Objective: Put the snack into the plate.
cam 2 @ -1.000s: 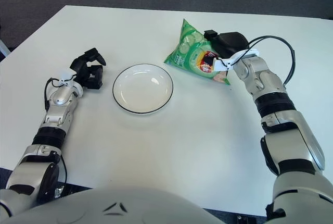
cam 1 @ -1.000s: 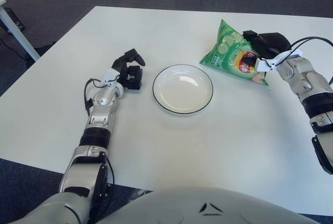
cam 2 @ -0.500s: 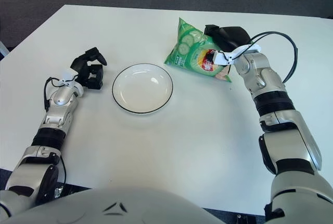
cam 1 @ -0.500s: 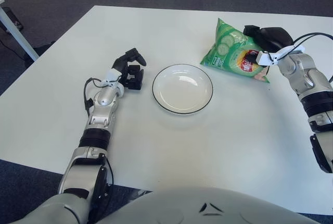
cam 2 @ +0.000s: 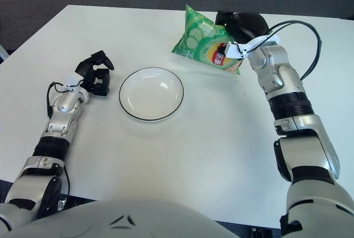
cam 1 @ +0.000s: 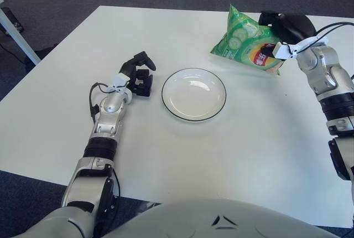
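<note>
Snack bag (cam 1: 245, 43): green packet printed with cucumber slices and a red-and-yellow round emblem; held at its right end, tilted, top corner toward the far table edge; beyond and to the right of the plate, well apart from it.
Change since earlier frames: bag now higher and farther from the plate than a second ago, when its lower edge sat closer to the table; lifted a little more than half a second ago; tilt about the same.
Bag against right hand: right hand (cam 1: 285, 30) at the bag's right end, black fingers (cam 2: 244, 24) wrapped over the upper right corner, white wrist piece at the bag's right edge, above its lower right corner; closed on the bag.
Writing: red emblem with some light characters on it, too small to read; no brand legible.
Plate (cam 1: 167, 102): white, round, thin dark rim, nothing in it; near the table's middle, between the two hands.
Left hand (cam 1: 139, 76): just left of the plate, not touching it; black fingers curled inward, holding nothing; same pose and place as in the earlier frames.
Table (cam 1: 232, 155): white top, holding plate and left forearm.
Floor: dark grey carpet beyond the table edges.
</note>
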### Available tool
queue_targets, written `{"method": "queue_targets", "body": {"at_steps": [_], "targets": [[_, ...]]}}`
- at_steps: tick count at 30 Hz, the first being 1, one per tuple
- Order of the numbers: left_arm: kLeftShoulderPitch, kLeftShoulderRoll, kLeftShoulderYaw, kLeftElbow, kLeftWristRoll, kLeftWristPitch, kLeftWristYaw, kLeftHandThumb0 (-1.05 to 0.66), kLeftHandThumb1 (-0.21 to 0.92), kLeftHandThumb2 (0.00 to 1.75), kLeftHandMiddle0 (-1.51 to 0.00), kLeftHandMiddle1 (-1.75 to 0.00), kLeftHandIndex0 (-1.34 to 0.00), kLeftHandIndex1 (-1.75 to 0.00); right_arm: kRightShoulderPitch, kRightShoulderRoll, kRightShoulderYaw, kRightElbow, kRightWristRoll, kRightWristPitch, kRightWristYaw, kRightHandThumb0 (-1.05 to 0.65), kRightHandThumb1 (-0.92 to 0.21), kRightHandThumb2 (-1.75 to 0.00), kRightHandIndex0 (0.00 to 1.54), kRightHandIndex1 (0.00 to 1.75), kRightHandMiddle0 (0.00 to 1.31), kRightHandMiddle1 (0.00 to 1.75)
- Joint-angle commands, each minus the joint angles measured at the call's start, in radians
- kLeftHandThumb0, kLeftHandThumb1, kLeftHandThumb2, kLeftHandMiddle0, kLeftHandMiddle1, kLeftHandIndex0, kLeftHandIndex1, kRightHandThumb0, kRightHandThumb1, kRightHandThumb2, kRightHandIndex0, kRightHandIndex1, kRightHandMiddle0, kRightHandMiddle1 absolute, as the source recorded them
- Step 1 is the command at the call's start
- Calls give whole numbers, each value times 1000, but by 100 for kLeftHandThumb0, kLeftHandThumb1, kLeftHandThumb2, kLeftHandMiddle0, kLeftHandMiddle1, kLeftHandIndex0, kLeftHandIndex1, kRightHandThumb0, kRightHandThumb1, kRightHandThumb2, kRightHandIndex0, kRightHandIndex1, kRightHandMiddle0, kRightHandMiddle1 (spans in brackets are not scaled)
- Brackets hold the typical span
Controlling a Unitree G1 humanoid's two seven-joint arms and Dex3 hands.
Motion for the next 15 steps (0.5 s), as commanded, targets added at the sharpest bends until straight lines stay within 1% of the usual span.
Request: {"method": "queue_targets", "body": {"at_steps": [1,5,9,15], "targets": [[70,-28,-12,40,1,3,-4,-54,18,148,-124,-175,-72,-175,-39,6,-17,-27,-2,-9,-19,0,4,-172,86,173,67,174],[65,-26,-13,50,8,-8,4,-53,19,147,-125,-175,-72,-175,-64,21,-12,-30,-5,-3,-22,0,6,-174,87,174,69,173],[65,-25,-14,52,14,-10,9,-53,20,145,-125,-175,-70,-175,-86,40,-13,-24,12,-13,-21,0,6,-175,87,175,69,174],[60,-26,-8,60,-2,7,-6,-52,22,143,-124,-175,-69,-175,-107,62,-24,-1,53,-83,-34,0,5,-174,86,175,68,174]]}}
